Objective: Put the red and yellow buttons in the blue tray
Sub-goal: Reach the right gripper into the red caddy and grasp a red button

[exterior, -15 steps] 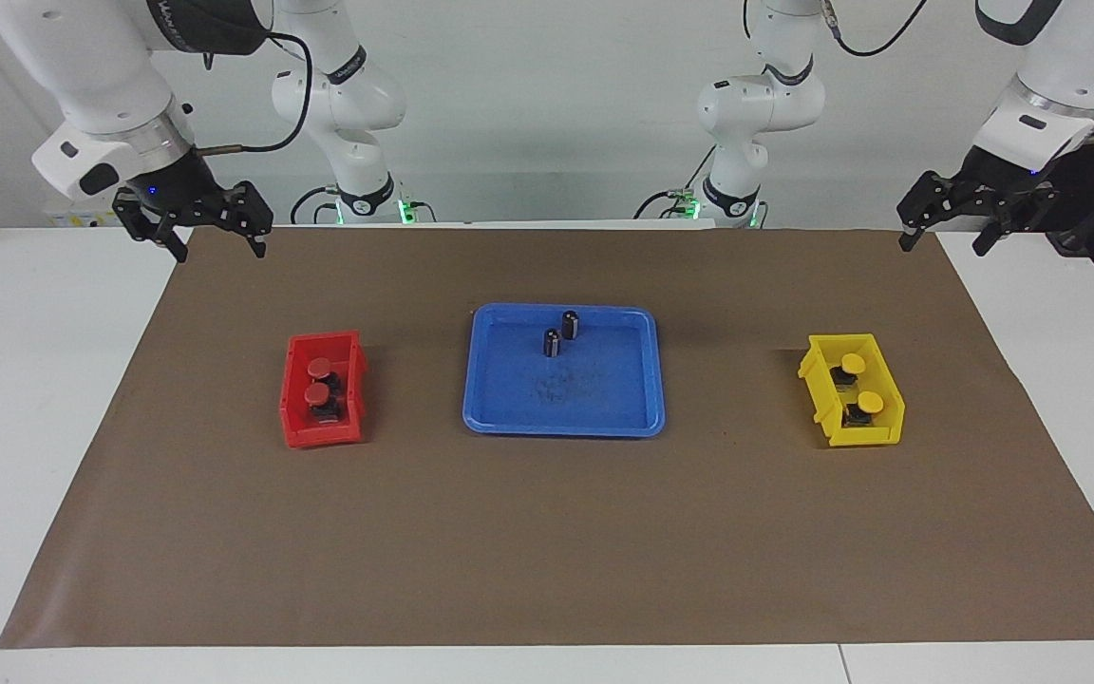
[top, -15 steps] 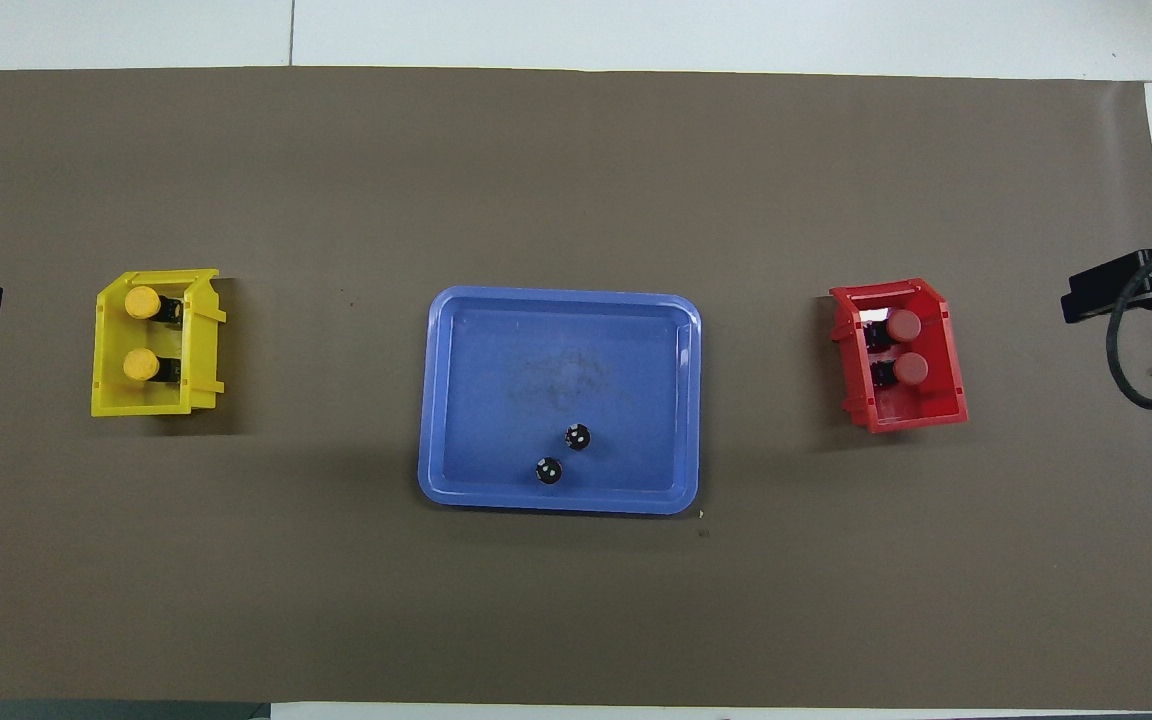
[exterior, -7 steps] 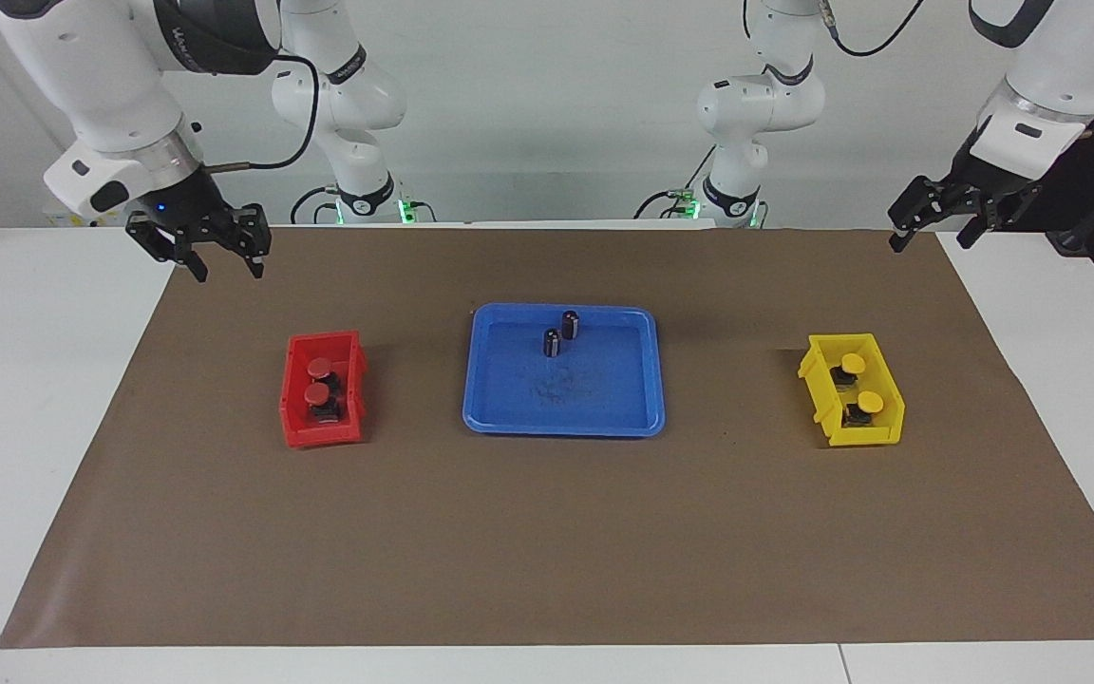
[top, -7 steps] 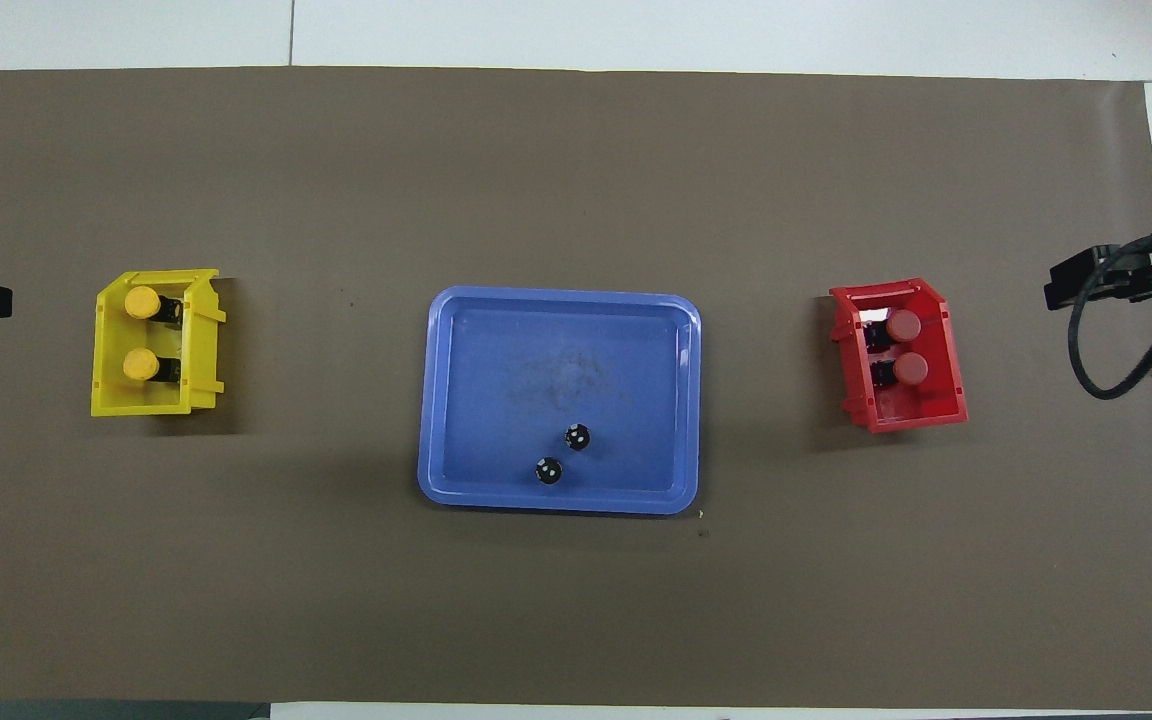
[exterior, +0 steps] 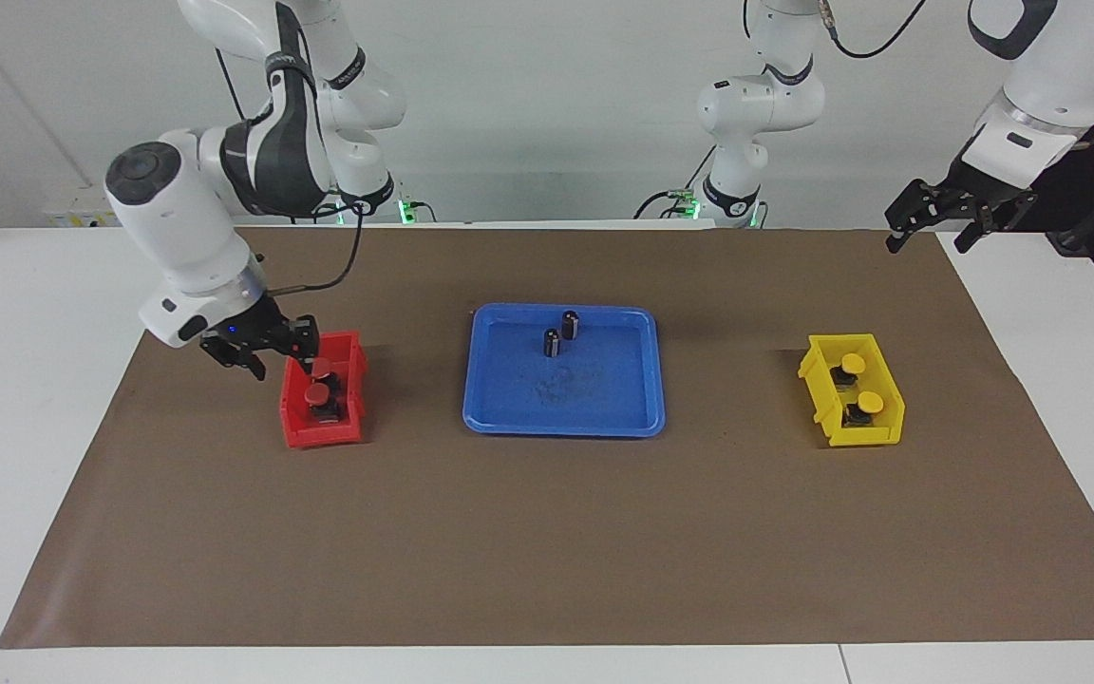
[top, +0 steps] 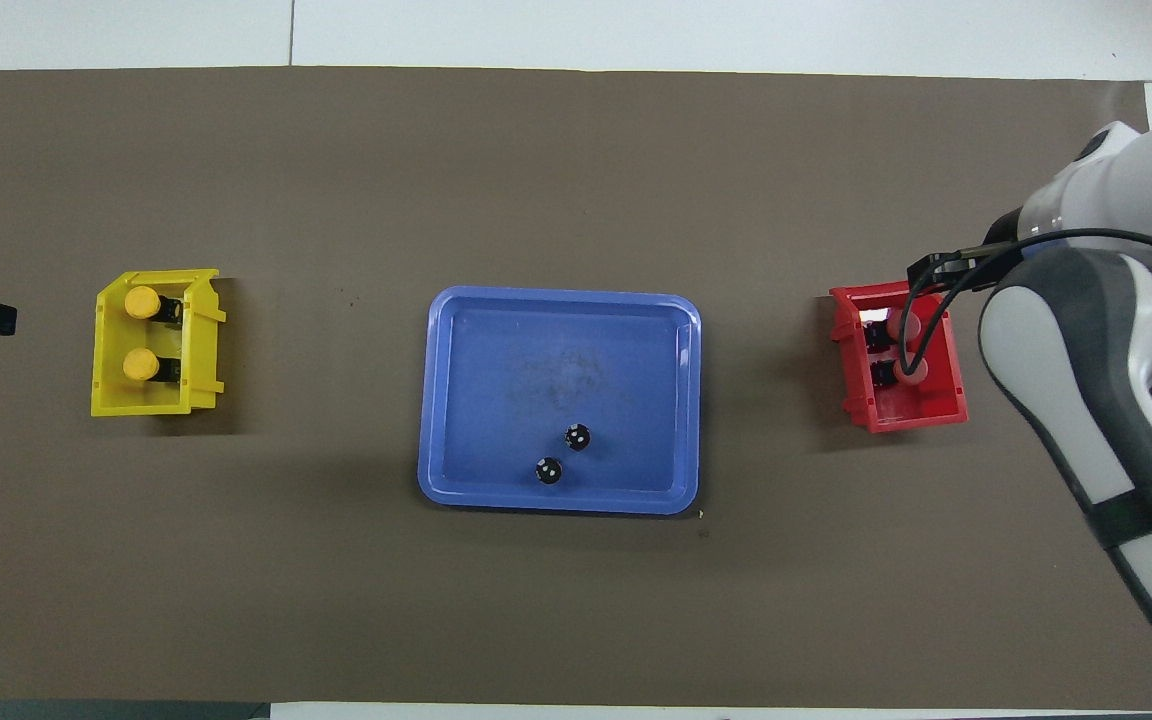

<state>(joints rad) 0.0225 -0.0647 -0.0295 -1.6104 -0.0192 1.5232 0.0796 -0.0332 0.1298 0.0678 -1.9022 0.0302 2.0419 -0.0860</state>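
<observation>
A brown mat [exterior: 547, 532] covers a white table [exterior: 25, 399] before a pale wall [exterior: 547, 95].

Right gripper [exterior: 260, 359] coming down above red bin's edge; left gripper [exterior: 930, 225] high over mat's side edge.

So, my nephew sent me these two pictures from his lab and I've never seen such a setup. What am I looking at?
Two white robot arms work at a table covered with brown paper. One picture looks across the table at the robots; the other looks down from above their end.

In the middle lies a blue tray holding two small dark cylinders. Toward one end sits a red bin with two red buttons, toward the other a yellow bin with two yellow buttons.

The right claw hangs open at the red bin's edge, holding nothing. The left claw waits open, raised over the paper's side edge near the yellow bin. No button is in the tray yet.
</observation>
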